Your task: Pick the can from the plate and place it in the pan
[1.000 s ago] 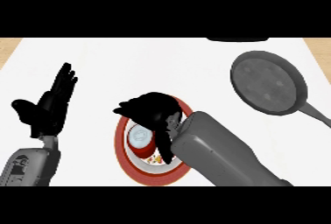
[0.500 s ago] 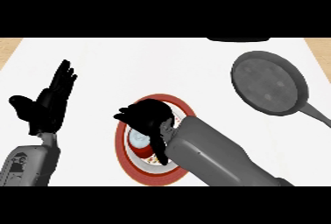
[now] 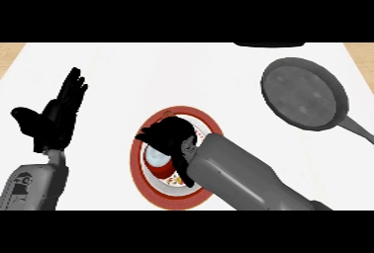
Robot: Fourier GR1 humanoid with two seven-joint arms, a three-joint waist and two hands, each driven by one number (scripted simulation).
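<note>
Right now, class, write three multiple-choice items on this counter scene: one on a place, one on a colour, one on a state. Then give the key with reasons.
1. Where is the can?
A. in the pan
B. on the plate
C. on the bare counter

2. What colour is the plate's rim?
A. red
B. green
C. yellow

3. How is the left hand?
A. curled round the can
B. pressed on the pan
C. open, fingers up

Key: B, the can stands on the plate under the right hand; A, a red ring runs round the plate; C, it rests open at the view's left, far from the dark pan.
</note>
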